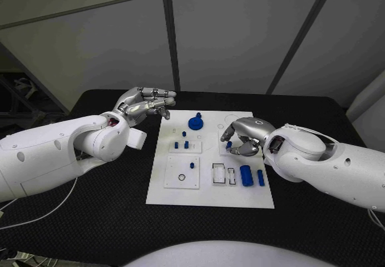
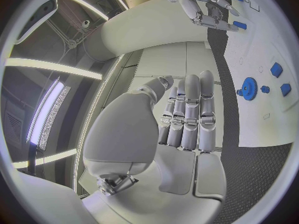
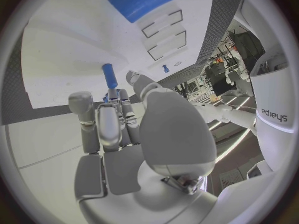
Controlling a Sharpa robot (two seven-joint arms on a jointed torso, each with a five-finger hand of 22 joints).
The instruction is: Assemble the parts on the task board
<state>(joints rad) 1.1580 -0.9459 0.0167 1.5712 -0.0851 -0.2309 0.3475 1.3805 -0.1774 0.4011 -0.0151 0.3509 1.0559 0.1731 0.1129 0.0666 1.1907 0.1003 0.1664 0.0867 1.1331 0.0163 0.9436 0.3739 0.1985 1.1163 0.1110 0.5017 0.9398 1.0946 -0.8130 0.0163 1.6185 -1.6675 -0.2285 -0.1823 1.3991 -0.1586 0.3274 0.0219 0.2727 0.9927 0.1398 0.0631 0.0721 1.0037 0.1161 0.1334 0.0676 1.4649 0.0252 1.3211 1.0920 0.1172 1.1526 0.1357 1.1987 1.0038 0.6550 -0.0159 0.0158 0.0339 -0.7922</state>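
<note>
The white task board (image 1: 210,192) lies in the middle of the black table. My right hand (image 1: 245,135) hovers over the board's right side and pinches a small blue peg (image 3: 109,76) at its fingertips; the peg (image 1: 230,145) points down at the board. My left hand (image 1: 149,102) is raised off the board's far left corner, and its fingers (image 2: 190,112) lie side by side with nothing in them. A blue gear (image 1: 195,122) stands at the board's far end, also seen as the gear (image 2: 249,88) from the left wrist.
Two short blue pegs (image 1: 181,145) stand left of centre on the board. A large blue cylinder (image 1: 245,175) and a smaller blue piece (image 1: 260,177) lie near its right edge beside rectangular slots (image 1: 219,173). Black table surrounds the board.
</note>
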